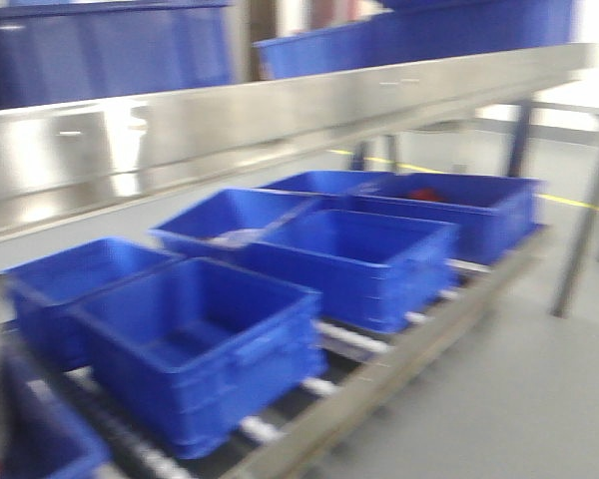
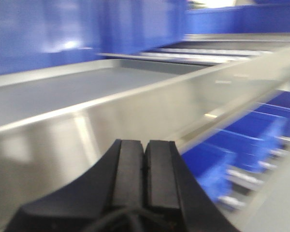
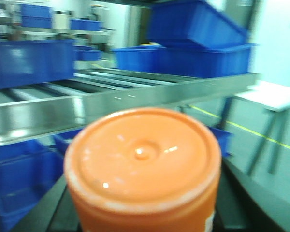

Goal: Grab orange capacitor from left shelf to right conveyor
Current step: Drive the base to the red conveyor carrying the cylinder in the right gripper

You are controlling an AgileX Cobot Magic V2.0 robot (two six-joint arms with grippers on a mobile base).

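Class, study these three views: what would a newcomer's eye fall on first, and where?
An orange capacitor fills the lower middle of the right wrist view. Blue bins sit in rows under the steel shelf in the front view. The left end effector, shut, faces a shiny steel wall.

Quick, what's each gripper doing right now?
Left gripper: closed, pads together, holding nothing.
Right gripper: closed on the orange capacitor, with dark fingers showing on either side.
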